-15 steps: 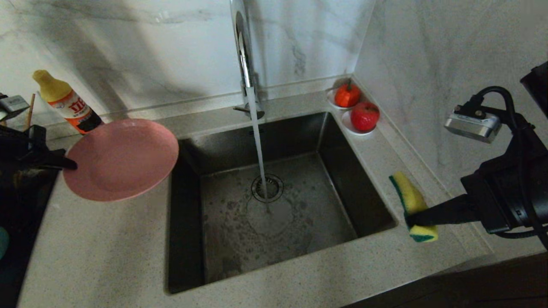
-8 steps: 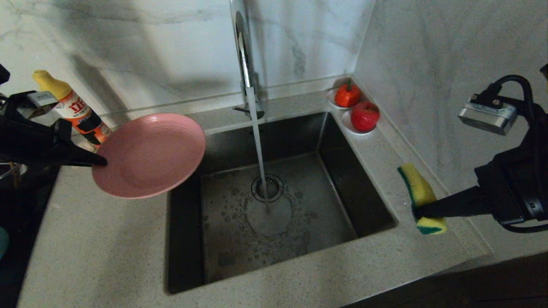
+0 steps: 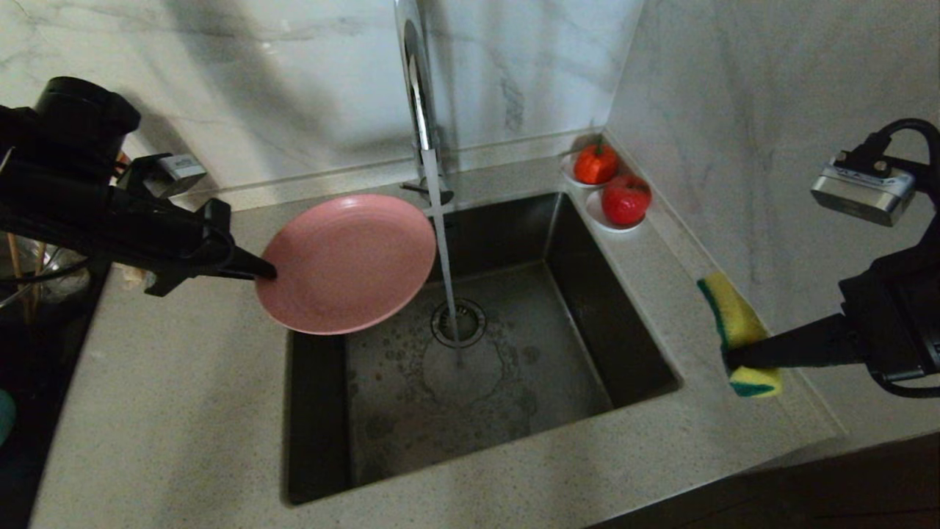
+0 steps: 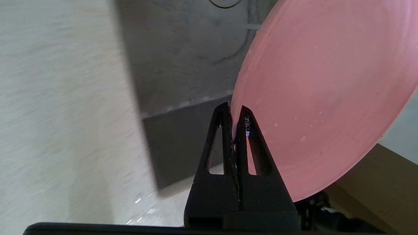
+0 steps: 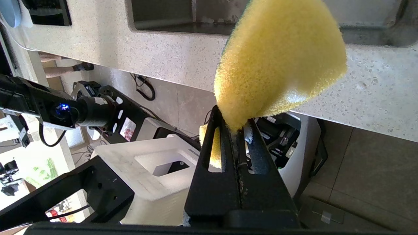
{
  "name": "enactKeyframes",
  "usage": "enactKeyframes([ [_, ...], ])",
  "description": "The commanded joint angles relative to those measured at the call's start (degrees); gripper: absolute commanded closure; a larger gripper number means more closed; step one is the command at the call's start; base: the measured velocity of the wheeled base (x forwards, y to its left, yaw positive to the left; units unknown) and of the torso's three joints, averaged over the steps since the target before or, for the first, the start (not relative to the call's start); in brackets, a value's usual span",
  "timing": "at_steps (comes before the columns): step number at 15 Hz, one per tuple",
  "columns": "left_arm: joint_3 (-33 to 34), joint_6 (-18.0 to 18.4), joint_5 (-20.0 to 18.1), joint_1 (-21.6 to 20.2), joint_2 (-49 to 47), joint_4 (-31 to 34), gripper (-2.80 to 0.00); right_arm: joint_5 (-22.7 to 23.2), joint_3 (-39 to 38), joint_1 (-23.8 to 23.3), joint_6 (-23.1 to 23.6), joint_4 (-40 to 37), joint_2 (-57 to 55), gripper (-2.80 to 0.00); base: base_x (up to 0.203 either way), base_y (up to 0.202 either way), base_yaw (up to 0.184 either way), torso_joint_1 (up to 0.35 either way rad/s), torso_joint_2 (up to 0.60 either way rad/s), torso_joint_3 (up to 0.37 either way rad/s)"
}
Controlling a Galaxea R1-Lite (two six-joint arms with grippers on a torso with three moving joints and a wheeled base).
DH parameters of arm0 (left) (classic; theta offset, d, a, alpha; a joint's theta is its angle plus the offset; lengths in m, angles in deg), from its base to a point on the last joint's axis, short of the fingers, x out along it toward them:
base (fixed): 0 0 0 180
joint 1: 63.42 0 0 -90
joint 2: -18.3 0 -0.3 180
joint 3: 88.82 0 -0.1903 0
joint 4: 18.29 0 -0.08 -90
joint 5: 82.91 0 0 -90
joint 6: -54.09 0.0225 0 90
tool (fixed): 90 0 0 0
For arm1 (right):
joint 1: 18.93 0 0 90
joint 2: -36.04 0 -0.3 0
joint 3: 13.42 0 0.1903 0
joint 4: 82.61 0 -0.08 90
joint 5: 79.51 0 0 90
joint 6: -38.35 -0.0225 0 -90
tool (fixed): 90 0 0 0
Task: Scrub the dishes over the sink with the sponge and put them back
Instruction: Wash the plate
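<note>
Left gripper pinches rim of round matte pink plate, frame centre-left, beside faucet stream; thin edge grip may slip. Right gripper squeezes yellow foam sponge, right.

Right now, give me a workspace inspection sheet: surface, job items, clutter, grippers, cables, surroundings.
Surface: speckled countertop around a dark sink; faucet running into the drain.
Job's things: pink plate held over the sink's far-left corner, beside the water stream; yellow sponge held above the counter right of the sink.
Clutter: two red fruits on saucers in the back corner.
Grippers: left gripper jaws shut on the plate rim; right gripper jaws shut on the sponge.
Cables: black cable looping at the right wrist.
Surroundings: marble wall behind and to the right.
</note>
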Motion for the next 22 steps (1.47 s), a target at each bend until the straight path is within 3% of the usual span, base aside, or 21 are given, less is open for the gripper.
enactKeyframes([
  [1,1.42,-2.75,3.14,4.56,-1.87,-3.90,0.00,0.13,0.01,0.00,-0.09,-0.21,0.36,0.00,0.000,0.000,0.000,0.000,0.00,0.000],
  [6,2.19,-7.92,5.10,7.93,-4.60,-11.18,0.00,0.13,-0.08,0.00,-0.09,-0.30,0.45,0.00,0.000,0.000,0.000,0.000,0.00,0.000],
  [10,2.80,-9.76,6.68,9.77,-6.21,-15.36,0.00,0.13,-0.26,0.00,0.00,-0.21,0.36,0.00,0.000,0.000,0.000,0.000,0.00,0.000],
  [18,4.08,-9.96,9.33,17.13,-9.59,-16.42,0.00,0.13,-1.72,0.00,0.17,-0.21,0.36,0.00,0.000,0.000,0.000,0.000,0.00,0.000],
  [22,7.62,-9.38,9.71,18.34,-9.74,-17.00,0.00,0.22,-2.30,0.00,0.17,0.66,-0.04,0.00,0.000,0.000,0.000,0.000,0.00,0.000],
])
